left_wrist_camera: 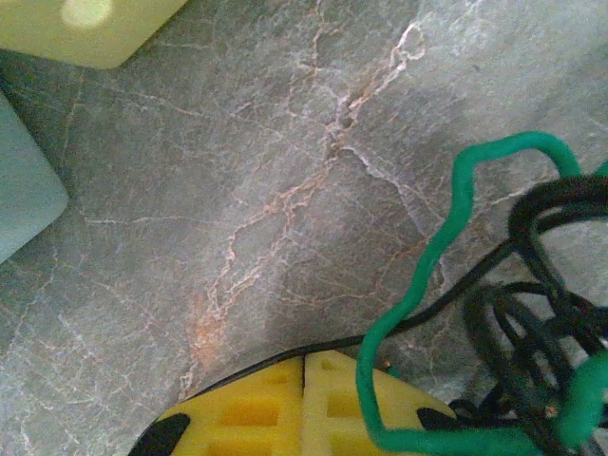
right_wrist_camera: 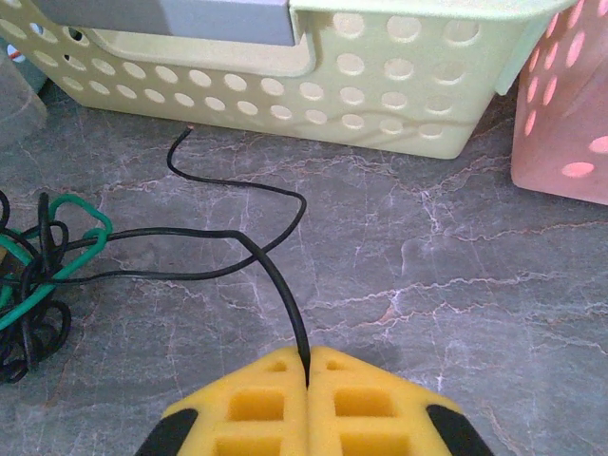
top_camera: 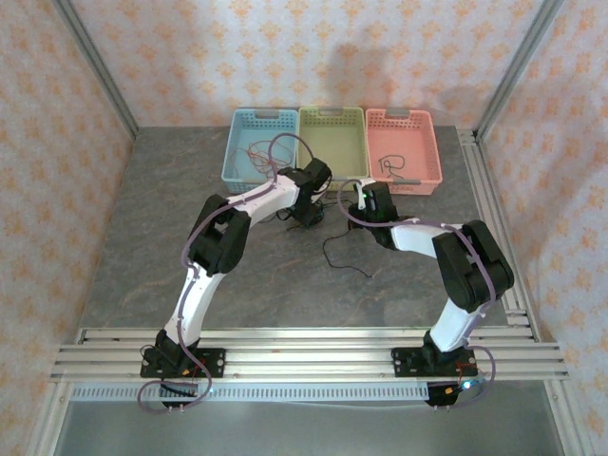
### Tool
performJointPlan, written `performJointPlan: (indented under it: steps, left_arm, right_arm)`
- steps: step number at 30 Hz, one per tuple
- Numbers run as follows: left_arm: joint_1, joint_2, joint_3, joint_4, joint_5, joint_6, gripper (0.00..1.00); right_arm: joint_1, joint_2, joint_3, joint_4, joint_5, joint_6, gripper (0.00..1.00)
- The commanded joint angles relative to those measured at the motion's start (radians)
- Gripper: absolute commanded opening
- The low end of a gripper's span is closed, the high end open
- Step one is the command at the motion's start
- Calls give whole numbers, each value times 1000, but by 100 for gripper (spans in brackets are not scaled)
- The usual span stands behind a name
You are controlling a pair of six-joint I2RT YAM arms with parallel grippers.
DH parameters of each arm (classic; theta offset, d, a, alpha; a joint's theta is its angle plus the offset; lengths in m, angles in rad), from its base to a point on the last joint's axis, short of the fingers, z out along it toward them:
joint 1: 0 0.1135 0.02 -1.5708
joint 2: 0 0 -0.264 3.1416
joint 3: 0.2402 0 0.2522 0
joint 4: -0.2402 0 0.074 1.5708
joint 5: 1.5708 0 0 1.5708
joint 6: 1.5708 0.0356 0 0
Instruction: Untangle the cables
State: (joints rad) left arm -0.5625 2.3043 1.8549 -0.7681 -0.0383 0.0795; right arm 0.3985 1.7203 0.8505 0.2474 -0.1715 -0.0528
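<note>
The cables form a clump of black loops with a green strand on the marbled table. My left gripper is shut beside this clump. The green strand drapes over its right pad, and a black strand runs across just under its tips; whether it is pinched there I cannot tell. My right gripper is shut on a black cable that leads left to the clump. From above, the left gripper and right gripper stand close together, with a loose black strand in front of them.
Three baskets stand in a row at the back: blue with a reddish wire, green, and pink with a black wire. The green basket is just ahead of my right gripper. Frame rails line the right side.
</note>
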Motion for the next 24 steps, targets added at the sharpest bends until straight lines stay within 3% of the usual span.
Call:
performJointPlan:
  steps: [1,9,10,13,16,18,24]
  left_arm:
    - [9,-78,-72,39,-45,-25,0]
    - [10,-272,-258,186,-113,-110,0]
    - [9,-275,-257,181,-126,-109,6]
    - [14,-258,-231,146,-169,-113,40]
    - [15,-233,-208,125,-173,-114,54]
    - [14,-198,-174,93,-166,-102,58]
    - [43,-124,-92,9,-164,-107,59]
  right_arm:
    - [1,-32,-9,20,31,5,0]
    - [2,-83,-63,93,80,-2,0]
    - [1,-82,-64,94,73,-5,0]
    - [2,-74,-56,86,56,-9,0]
    - [2,-69,-52,83,36,-10,0]
    - [1,-63,-48,81,26,-12,0]
    - [2,-59,-44,76,14,-11,0]
